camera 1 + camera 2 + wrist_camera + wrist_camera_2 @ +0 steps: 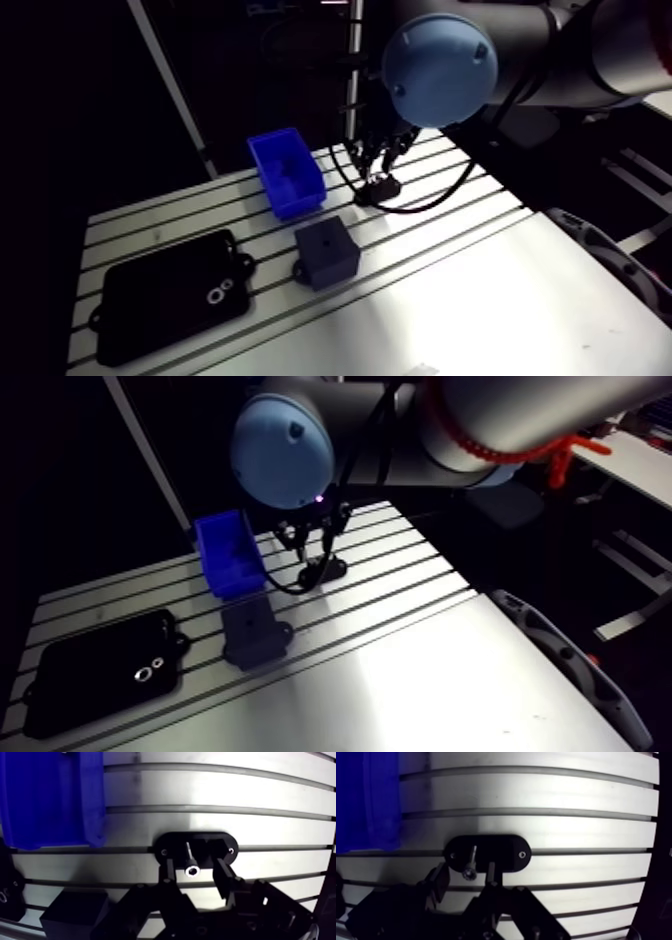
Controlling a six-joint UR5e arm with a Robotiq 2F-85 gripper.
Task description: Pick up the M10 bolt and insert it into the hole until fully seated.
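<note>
1. M10 bolt (192, 870) stands between your gripper's (195, 865) wide-spread fingers (170, 874), and neither pad touches it.
2. Its long axis is upright in the black oval holder (210, 838), socket head toward the wrist.
3. Your holed block (328, 253) lies nearer, to the holder's left.

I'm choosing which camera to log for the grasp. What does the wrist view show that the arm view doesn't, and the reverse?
Only the wrist view: the bolt in the black oval holder, between the open fingers of the end effector. Only the arm view: two rings on the black tray, and the hole in the dark block. Both: the blue bin, the holder, the block, the slotted table.
</note>
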